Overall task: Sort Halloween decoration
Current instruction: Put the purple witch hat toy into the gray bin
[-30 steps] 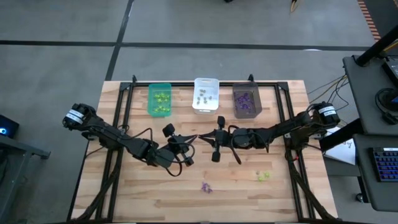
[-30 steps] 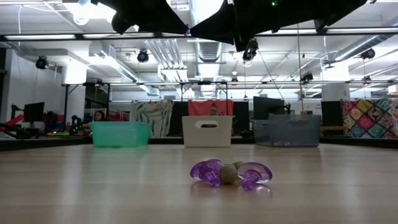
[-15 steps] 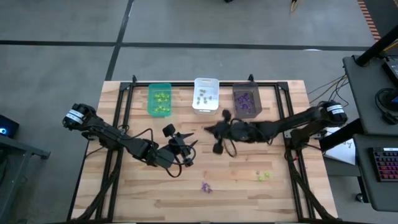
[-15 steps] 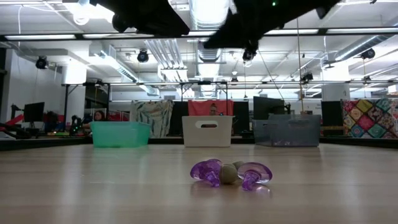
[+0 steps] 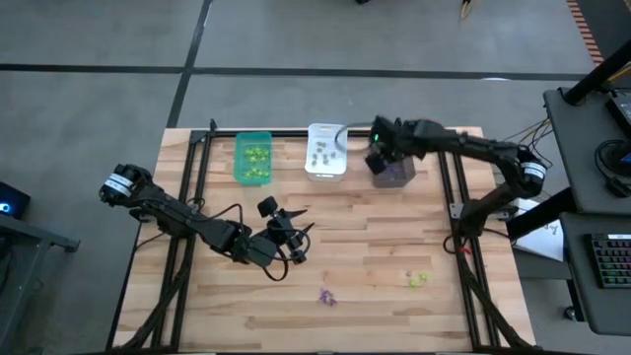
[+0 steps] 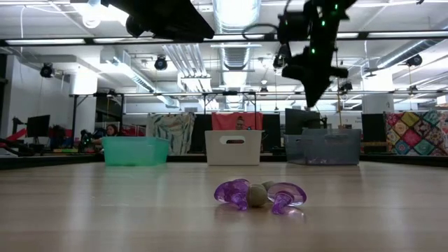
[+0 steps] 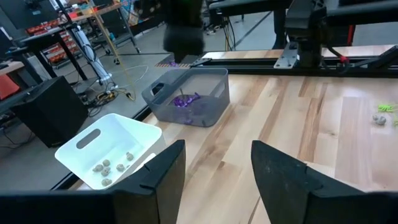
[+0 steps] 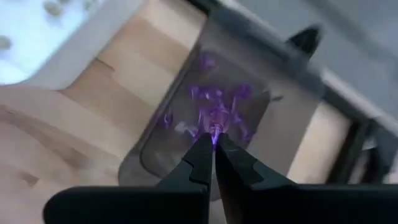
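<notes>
My right gripper [image 5: 380, 164] hangs over the dark grey bin [image 5: 392, 166] at the table's far edge, shut on a tiny purple trinket [image 8: 215, 129]. More purple trinkets lie in that bin. My left gripper [image 5: 299, 229] stands open near the table's middle, with nothing between its fingers [image 7: 217, 180]. Loose decorations lie on the wood near the front: a purple cluster with a greyish piece [image 6: 259, 194] and a yellow-green one [image 5: 418, 279]. My right gripper pinches the purple trinket [image 8: 215, 129] between the free ends of its two fingers [image 8: 200, 155]. The fingers come from above, slanting down toward the bin. The trinket is lifted clear, above the purple pieces in the dark grey bin.
A green bin [image 5: 253, 159] with yellow-green pieces and a white bin [image 5: 326, 150] with greyish pieces stand beside the dark grey one along the far edge. Black rails [image 5: 455, 197] run along both table sides. Bare wood lies between the bins and the loose pieces.
My right gripper has swung from the table's middle, where it met my left gripper, toward the far edge to above the dark grey bin, tipping to point downward and staying shut. My left gripper has opened and kept its place.
</notes>
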Tool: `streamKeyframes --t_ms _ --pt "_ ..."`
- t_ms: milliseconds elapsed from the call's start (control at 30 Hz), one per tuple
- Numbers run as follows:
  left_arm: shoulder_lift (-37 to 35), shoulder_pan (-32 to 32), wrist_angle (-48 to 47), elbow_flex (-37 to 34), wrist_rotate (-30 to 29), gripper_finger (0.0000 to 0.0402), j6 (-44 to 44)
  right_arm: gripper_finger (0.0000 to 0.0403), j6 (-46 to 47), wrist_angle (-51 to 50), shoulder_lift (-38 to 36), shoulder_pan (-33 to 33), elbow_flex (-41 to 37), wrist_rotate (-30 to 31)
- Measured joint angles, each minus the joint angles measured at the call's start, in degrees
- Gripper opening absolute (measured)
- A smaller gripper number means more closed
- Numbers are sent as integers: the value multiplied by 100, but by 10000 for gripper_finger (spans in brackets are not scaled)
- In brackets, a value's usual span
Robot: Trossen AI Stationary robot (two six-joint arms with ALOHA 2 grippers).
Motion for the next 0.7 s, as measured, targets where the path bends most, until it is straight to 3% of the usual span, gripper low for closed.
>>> streamKeyframes --t_ms 133,300,533,700 --pt "0 0 0 1 0 166 -2 9 -426 63 239 -1030 -64 -1105" --pt "0 0 -4 0 0 166 -2 9 -1001 151 668 -1739 -76 -1268" --pt "-2 0 -44 0 0 166 -1 12 -1382 869 1065 -1747 -76 -1337" --pt "-2 0 -101 0 0 166 -2 40 -1389 960 1156 -1751 -80 -1328"
